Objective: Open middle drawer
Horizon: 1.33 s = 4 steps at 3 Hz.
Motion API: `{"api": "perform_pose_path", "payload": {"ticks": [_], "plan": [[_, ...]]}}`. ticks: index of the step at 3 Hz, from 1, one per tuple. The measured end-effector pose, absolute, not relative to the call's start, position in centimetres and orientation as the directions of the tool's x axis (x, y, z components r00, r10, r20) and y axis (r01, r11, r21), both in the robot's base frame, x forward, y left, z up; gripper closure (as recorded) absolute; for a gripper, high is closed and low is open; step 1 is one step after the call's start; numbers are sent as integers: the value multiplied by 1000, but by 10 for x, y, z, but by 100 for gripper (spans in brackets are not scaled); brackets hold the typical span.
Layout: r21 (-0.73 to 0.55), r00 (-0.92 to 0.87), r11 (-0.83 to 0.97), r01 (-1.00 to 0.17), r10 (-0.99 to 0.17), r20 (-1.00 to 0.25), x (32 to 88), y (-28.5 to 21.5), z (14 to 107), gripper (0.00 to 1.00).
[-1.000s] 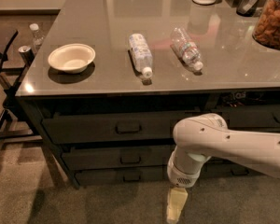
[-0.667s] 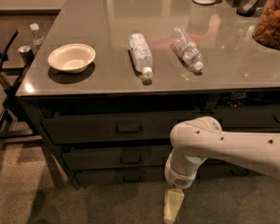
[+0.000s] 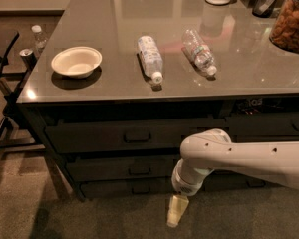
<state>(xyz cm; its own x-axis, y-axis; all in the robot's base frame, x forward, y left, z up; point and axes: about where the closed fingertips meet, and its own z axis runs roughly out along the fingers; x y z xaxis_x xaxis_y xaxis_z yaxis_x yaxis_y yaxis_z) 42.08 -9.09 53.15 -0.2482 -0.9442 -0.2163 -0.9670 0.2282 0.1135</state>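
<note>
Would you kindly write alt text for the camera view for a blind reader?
The gripper on a white robot arm hangs near the floor, lower than the shut middle drawer. A bowl, a white-labelled bottle and a clear bottle lie on the tabletop.

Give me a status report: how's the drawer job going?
Gripper low, near floor, below drawer fronts. Middle drawer shut, untouched. Robot's arm crosses drawer's right end.

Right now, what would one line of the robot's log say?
task: open middle drawer | drawer state: shut | gripper: hanging low, pointing down, below the drawer's height, not touching it
</note>
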Motion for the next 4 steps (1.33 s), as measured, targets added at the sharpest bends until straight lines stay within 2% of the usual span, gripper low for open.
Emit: {"api": "perform_pose_path", "payload": {"ticks": [1, 3, 4], "plan": [[65, -254, 246, -967, -928, -271, 439, -89, 529, 0], [43, -238, 235, -971, -930, -282, 455, -83, 512, 0], [6, -213, 222, -975, -929, -301, 490, -72, 487, 0]]}}
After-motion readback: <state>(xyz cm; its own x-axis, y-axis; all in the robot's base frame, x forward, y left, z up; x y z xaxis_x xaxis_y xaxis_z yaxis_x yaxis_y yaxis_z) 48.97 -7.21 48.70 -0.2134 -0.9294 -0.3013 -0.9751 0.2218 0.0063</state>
